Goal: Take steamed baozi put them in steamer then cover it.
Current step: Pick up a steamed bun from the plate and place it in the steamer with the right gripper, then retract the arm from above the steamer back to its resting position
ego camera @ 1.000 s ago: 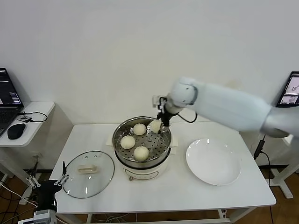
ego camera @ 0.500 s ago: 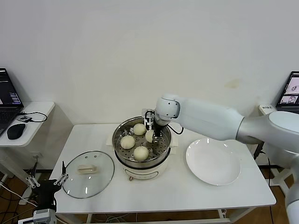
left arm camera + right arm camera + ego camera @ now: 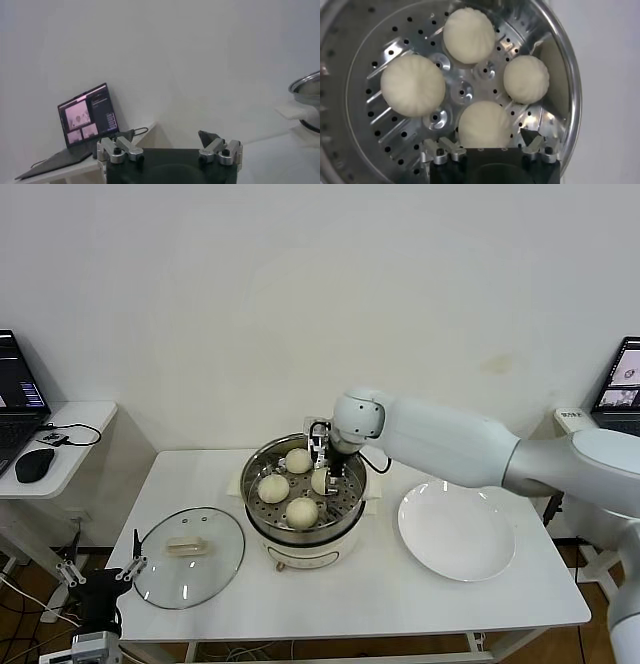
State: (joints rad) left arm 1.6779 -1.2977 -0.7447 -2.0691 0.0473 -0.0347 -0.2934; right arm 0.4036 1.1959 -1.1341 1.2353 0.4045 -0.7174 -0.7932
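Note:
The steel steamer stands on its white base at the table's middle. Four cream-white baozi lie on its perforated tray: far, left, near and right. My right gripper reaches down into the steamer. In the right wrist view it is open, its fingers standing either side of the right baozi without touching it. The glass cover with its cream handle lies flat on the table to the steamer's left. My left gripper is parked open, low off the table's left front corner.
A flat white plate lies to the right of the steamer. A side desk with a laptop and a mouse stands at the far left. The steamer's rim shows in the left wrist view.
My right gripper carried the fourth baozi from above the steamer's far right rim down onto the tray. The baozi now rests there between open fingers. The left arm has not moved.

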